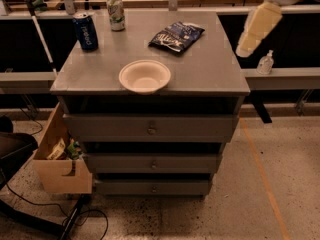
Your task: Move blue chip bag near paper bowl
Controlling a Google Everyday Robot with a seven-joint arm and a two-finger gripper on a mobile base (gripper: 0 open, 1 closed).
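Crinkly blue chip bag (pixel 176 36) lies behind paper bowl (pixel 144 76), tool (pixel 244 49) hovering right.

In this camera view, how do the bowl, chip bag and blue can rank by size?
1. bowl and chip bag: look alike; bowl nearer.
2. blue can.
The gripper hangs beside the table, upper right.
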